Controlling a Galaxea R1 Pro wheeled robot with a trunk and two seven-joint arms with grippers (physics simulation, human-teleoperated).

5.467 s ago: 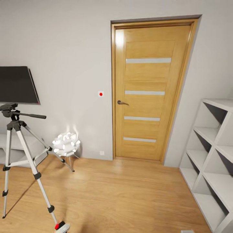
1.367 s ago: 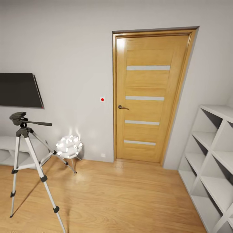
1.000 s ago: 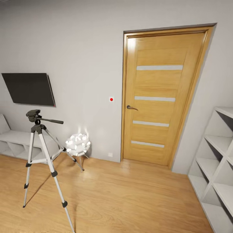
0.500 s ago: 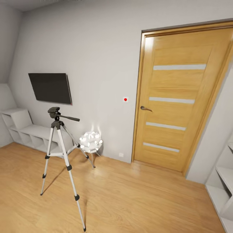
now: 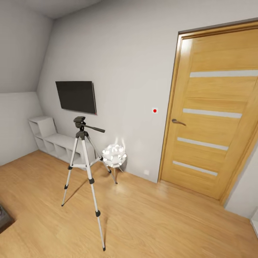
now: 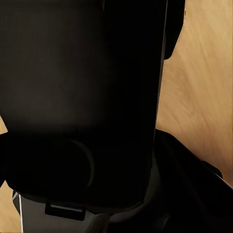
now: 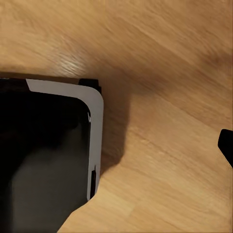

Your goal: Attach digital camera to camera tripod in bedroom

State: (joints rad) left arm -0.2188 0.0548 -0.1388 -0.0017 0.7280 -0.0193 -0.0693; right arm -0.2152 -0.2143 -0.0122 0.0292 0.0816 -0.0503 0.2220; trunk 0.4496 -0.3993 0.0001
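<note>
Bedroom wood floor (image 5: 161, 215): camera tripod (image 5: 84, 157) upright near oak door (image 5: 215, 122); claw states indeterminable.

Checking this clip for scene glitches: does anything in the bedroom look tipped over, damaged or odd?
Nothing stands out. The camera tripod stands upright on its spread legs on the wood floor, with the lit white lamp just behind it, near the wall. The door is shut.

The tripod (image 5: 85, 168) is standing on the floor (image 5: 150, 218) left of the door (image 5: 215, 118), with the lamp (image 5: 114, 156) just behind it to its right, the shelf (image 5: 53, 141) sitting against the wall behind it, and the TV (image 5: 76, 96) hanging above.
</note>
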